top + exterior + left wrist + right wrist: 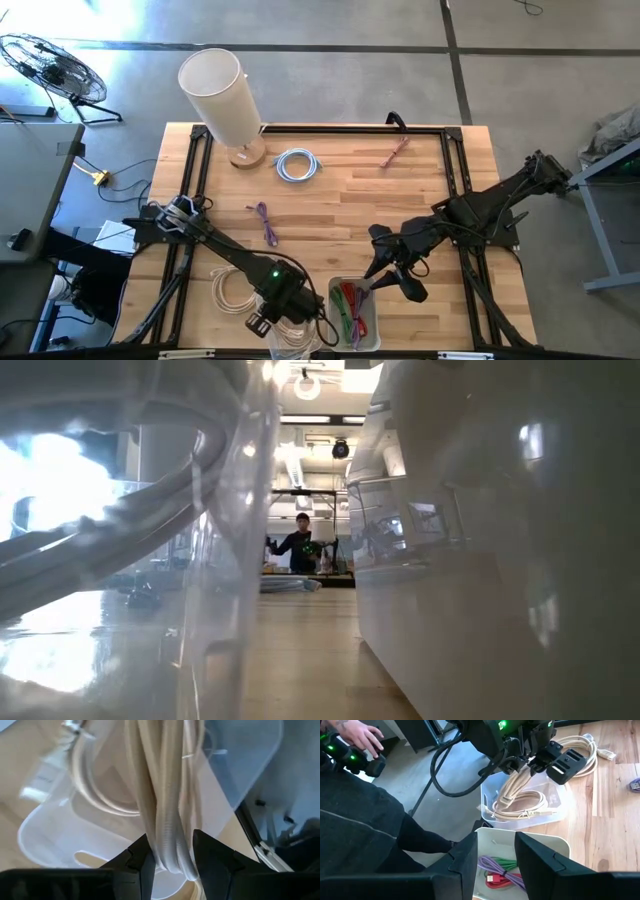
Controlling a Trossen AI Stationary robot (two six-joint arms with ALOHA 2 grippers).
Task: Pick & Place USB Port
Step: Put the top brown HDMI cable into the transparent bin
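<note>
Mid-run. Left gripper clamped on a cream cable, holding it over the clear bin at the bench's front edge. Right gripper empty, jaws apart over the neighbouring bin, which holds coloured cables. Purple, blue and pink cables left on the bench.

No legible text, labels, brands or numbers — none readable anywhere.

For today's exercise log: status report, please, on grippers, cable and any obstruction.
Left gripper shut on cream cable, over clear bin. Right gripper open, empty, above bin of coloured cables. Nothing in the way.
</note>
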